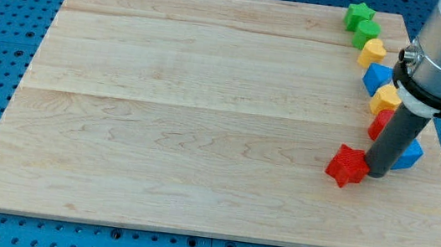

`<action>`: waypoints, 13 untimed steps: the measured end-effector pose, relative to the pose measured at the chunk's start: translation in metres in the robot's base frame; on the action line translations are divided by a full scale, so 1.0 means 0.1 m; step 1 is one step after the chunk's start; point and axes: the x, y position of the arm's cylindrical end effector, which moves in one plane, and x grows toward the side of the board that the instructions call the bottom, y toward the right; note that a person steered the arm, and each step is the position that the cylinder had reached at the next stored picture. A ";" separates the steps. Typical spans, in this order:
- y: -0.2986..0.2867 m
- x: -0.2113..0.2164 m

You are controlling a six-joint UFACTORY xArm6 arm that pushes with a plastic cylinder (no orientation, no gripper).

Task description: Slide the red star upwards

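The red star (347,166) lies on the wooden board (204,121) at the view's lower right. My tip (379,174) stands just to the star's right, touching or almost touching it. The dark rod rises from there toward the view's upper right and hides part of a red block (381,123) and a blue block (409,154) behind it.
A column of blocks runs down the board's right side: a green star (358,15), a green block (366,33), a yellow heart (373,51), a blue block (378,78), a yellow block (386,99). The board's right edge is close by.
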 end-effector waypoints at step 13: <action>-1.18 -0.02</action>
